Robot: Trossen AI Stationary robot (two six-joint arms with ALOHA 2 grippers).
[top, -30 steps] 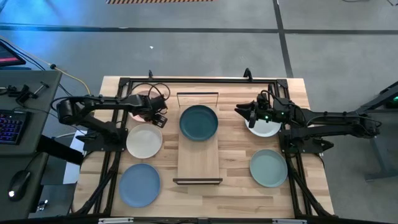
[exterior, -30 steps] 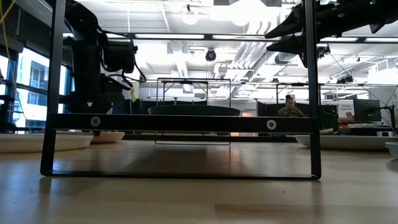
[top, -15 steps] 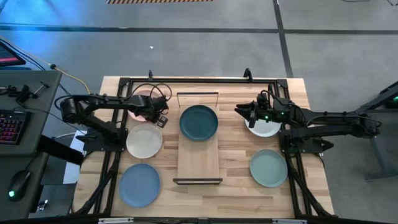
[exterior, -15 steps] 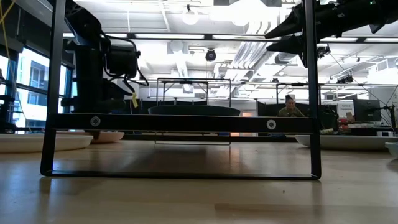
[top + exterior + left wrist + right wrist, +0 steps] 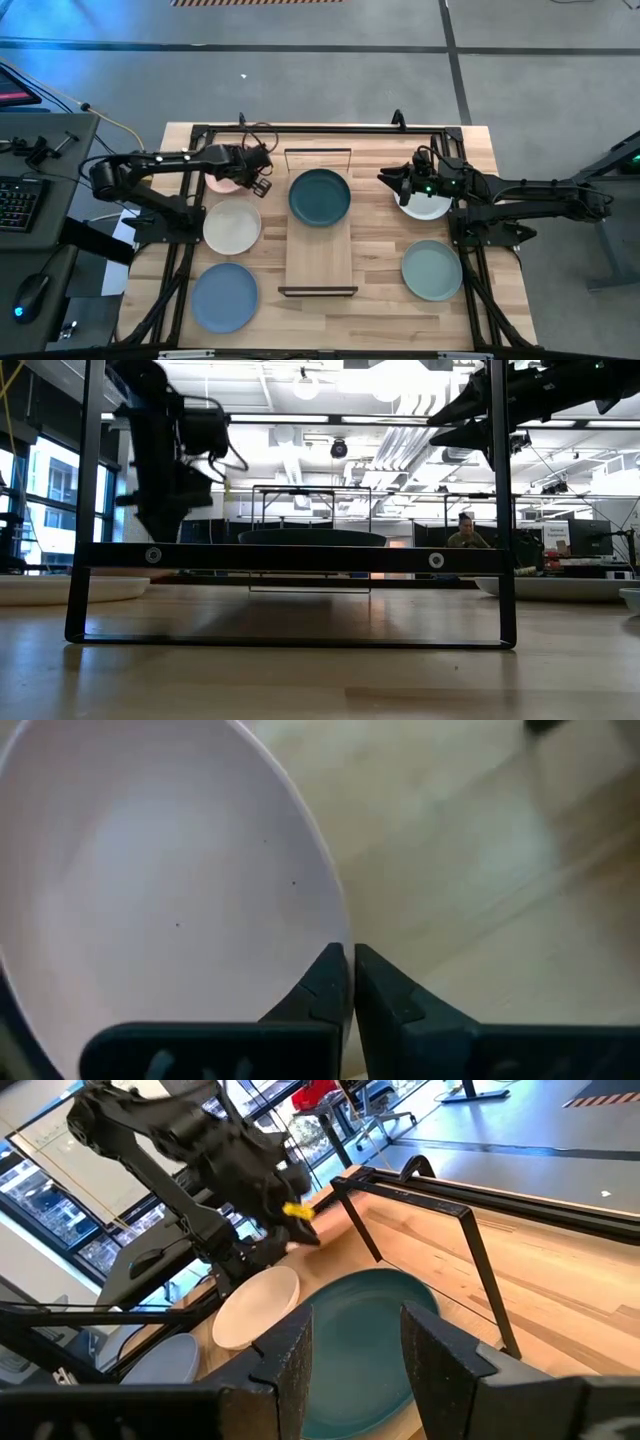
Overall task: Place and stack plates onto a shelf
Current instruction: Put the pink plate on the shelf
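While the left gripper [image 5: 350,982] pinches the rim of the pink plate [image 5: 150,900], fingers nearly closed on its edge, most of that plate is hidden under the arm from above; only a pink sliver [image 5: 222,183] shows just left of the gripper's fingers. The plate is lifted off the tabletop [image 5: 380,200]; the low view is blurred around this arm. Dark teal plate [image 5: 320,196] sits on the shelf [image 5: 320,262] at its far end, just right of the left gripper. Whitish plate [image 5: 232,226] lies just in front of that gripper, blue plate [image 5: 224,297] further forward. Right gripper [image 5: 384,179] hovers with fingers spread, holding nothing; second whitish plate [image 5: 428,208] is partly covered beneath its wrist. Sage green plate [image 5: 432,270] lies in front of that arm. Shelf's near wire frame [image 5: 290,560] blocks much of the low view.
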